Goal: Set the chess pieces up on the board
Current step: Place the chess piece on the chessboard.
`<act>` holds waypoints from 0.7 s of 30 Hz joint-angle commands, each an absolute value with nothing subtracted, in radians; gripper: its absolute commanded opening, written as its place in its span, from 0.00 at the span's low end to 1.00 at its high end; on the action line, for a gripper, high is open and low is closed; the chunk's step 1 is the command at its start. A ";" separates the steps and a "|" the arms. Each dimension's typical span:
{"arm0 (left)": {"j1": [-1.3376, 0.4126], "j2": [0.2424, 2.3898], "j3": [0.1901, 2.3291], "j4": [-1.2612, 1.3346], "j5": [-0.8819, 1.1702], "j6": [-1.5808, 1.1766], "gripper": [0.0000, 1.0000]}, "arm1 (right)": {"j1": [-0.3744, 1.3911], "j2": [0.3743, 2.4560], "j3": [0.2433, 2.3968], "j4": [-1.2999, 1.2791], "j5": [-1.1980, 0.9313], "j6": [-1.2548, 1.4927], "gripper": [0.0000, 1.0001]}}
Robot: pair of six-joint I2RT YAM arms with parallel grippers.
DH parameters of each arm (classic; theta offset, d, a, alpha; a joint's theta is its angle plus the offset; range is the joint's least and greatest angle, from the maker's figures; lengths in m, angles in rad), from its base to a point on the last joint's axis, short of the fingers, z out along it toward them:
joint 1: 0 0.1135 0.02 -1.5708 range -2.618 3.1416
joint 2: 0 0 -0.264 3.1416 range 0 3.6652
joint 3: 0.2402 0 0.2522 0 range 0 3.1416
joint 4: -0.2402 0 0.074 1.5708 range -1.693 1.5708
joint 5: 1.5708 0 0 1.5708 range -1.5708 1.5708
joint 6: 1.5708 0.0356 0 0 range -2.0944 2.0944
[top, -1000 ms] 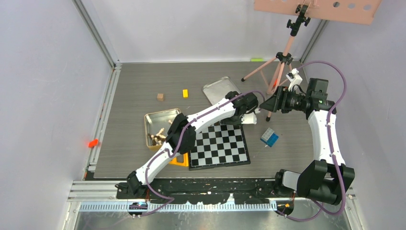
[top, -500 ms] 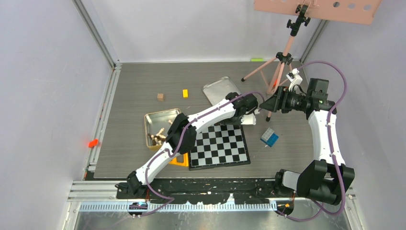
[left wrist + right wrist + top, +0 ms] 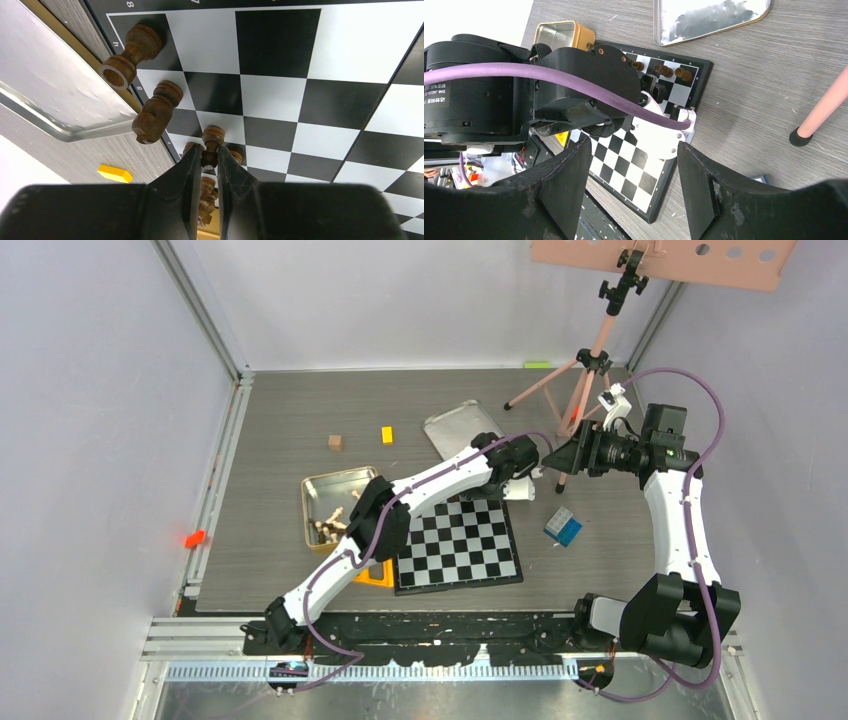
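Left gripper (image 3: 210, 160) down at the far edge of the chessboard (image 3: 280, 75), on the side next to the silver tin lid (image 3: 45, 90). Its fingers (image 3: 190, 167) are narrow, with a dark brown chessman (image 3: 212, 145) between them. As far as we can see from the left wrist view, both pads press on its waist, and its rounded base shows just past the fingertips. We judge the piece light, rigid turned wood with a smooth, curved profile. It is likely to pivot or squirt out if pinched on the bulge and easy to topple on its small base. The narrow stem under the head looks to us the best hold, squarely across, with gentle pressure. It stands on a square of the second row in from the border. Two other dark pieces (image 3: 131, 55) (image 3: 155, 112) are further along the same edge, well clear of the fingers; we cannot tell whether they are upright. More brown shapes crowd right behind the fingertips, too hidden to identify. A yellow block (image 3: 115, 173) lies off the board on the table. Right gripper (image 3: 633, 150) hangs above the board's far corner with its jaws spread wide and nothing between them.
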State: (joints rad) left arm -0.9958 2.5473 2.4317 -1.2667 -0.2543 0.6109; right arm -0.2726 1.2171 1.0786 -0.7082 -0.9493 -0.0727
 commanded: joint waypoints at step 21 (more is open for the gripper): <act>-1.003 2.512 2.441 -1.274 -0.136 0.566 0.02 | -0.291 1.209 1.079 -0.698 -0.989 -0.064 0.69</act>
State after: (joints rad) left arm -0.9951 2.5450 2.4321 -1.2682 -0.2218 0.5941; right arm -0.2840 1.2171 1.0782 -0.7086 -0.9657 -0.0723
